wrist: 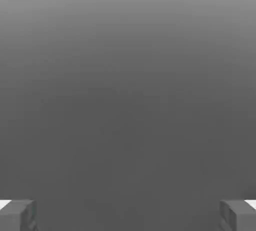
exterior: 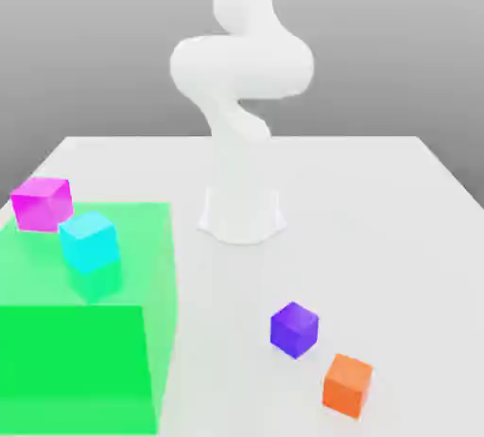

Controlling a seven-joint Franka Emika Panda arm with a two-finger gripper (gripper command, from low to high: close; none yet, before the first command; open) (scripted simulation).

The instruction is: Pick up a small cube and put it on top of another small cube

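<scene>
Standing wide apart: the jaws (wrist: 128,216)
Magenta and cyan cubes (exterior: 42,205) (exterior: 90,242): on the green block (exterior: 76,350), close together
Blue cube (exterior: 294,329): on the table (exterior: 227,293), near the orange cube (exterior: 347,386)
Arm (exterior: 243,66): upright behind the cubes

Open gap between pincer (wrist: 128,215) fingers

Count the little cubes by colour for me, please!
Magenta cube: 1
Cyan cube: 1
Purple cube: 1
Orange cube: 1
Total: 4 little cubes
</scene>
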